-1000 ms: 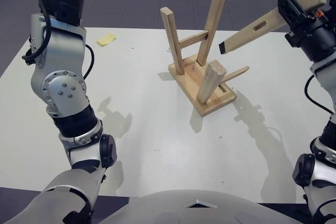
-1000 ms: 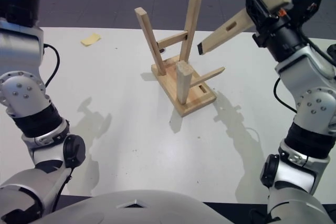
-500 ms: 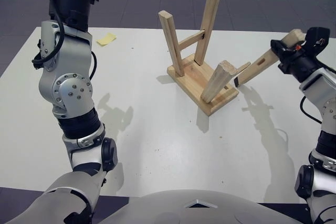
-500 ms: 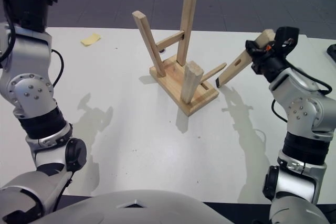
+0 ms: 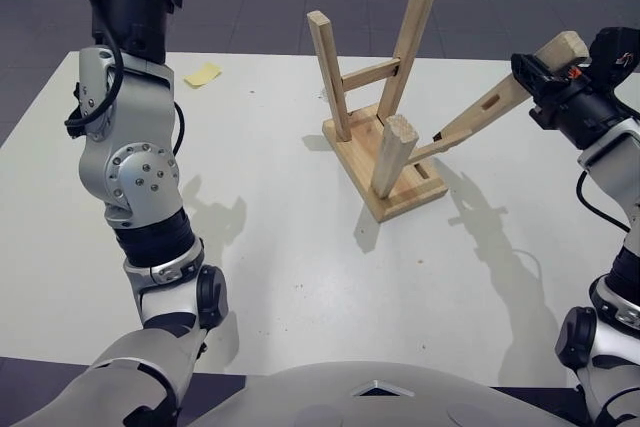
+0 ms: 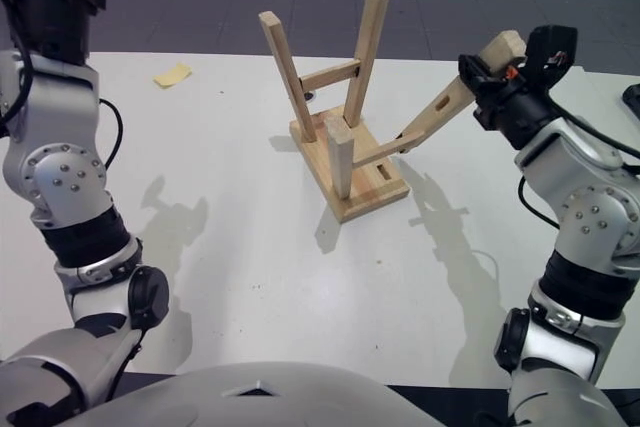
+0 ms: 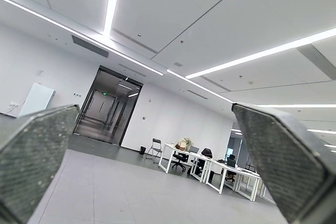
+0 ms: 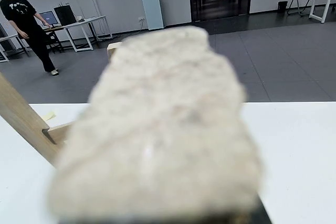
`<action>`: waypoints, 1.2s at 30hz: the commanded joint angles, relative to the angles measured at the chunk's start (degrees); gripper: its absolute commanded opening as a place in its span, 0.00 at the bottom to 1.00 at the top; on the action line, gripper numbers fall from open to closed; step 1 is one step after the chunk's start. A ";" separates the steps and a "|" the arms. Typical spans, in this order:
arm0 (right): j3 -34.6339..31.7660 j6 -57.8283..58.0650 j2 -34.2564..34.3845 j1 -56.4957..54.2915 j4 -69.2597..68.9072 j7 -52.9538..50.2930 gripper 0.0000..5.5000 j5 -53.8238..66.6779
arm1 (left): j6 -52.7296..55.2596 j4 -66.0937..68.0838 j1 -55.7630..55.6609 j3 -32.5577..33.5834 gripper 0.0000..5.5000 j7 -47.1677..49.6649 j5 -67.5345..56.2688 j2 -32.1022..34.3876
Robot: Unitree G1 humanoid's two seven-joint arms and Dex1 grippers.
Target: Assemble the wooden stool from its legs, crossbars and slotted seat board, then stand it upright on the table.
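Note:
The stool lies upside down on the white table (image 5: 270, 247), resting on its slotted seat board (image 5: 356, 159). Two legs (image 5: 330, 77) (image 5: 406, 47) stand at the back, joined by a crossbar (image 5: 368, 74). A third leg (image 5: 390, 155) stands at the front, with a second crossbar (image 5: 425, 153) sticking out to the right. My right gripper (image 5: 535, 79) is shut on the fourth leg (image 5: 490, 105), held slanted, its lower end at that crossbar's tip. The wrist view shows this leg's upper end (image 8: 157, 129) up close. My left gripper (image 7: 155, 129) is open, raised high at the left and pointing at the ceiling.
A yellow sticky note (image 5: 203, 74) lies near the table's far left edge. A dark object (image 6: 632, 97) sits at the far right edge. Bare tabletop stretches in front of and to the left of the stool.
My right gripper brought the fourth leg down at the right of the stool, to the free crossbar's tip. The front leg now stands more upright.

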 commanded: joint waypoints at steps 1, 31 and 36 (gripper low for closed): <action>-4.99 4.76 1.39 -1.69 -0.39 -3.16 0.18 7.96 | -0.45 0.06 0.96 0.06 0.98 0.88 0.96 -0.46; -3.08 14.02 -1.68 -1.81 5.96 -12.26 0.18 19.13 | -3.40 -2.20 3.73 -3.21 0.98 5.17 3.13 -8.17; -3.15 12.71 1.50 0.22 6.16 -15.89 0.18 19.84 | -3.42 -1.29 2.59 -4.12 0.98 5.20 2.32 -10.04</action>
